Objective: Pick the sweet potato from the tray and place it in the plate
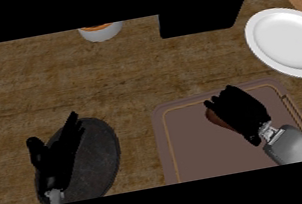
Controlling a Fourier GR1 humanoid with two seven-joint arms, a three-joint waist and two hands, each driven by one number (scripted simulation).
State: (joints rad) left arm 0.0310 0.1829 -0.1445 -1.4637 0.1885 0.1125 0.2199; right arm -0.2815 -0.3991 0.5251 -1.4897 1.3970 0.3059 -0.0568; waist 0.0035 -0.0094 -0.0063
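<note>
A reddish-brown sweet potato (215, 119) lies on the brown tray (193, 152) at the lower right, mostly hidden under my right hand (240, 111). That hand covers it from above with its fingers curled round it. A white plate (291, 42) rests on the counter at the far right, up and right of the tray. My left hand (56, 153) stays open with fingers up at the lower left, over a dark round object.
A dark grey round disc (96, 157) lies under my left hand. A black box (196, 20) stands at the back centre and a white cup with an orange top (102, 31) at the back left. Wooden strips border the counter's far corners.
</note>
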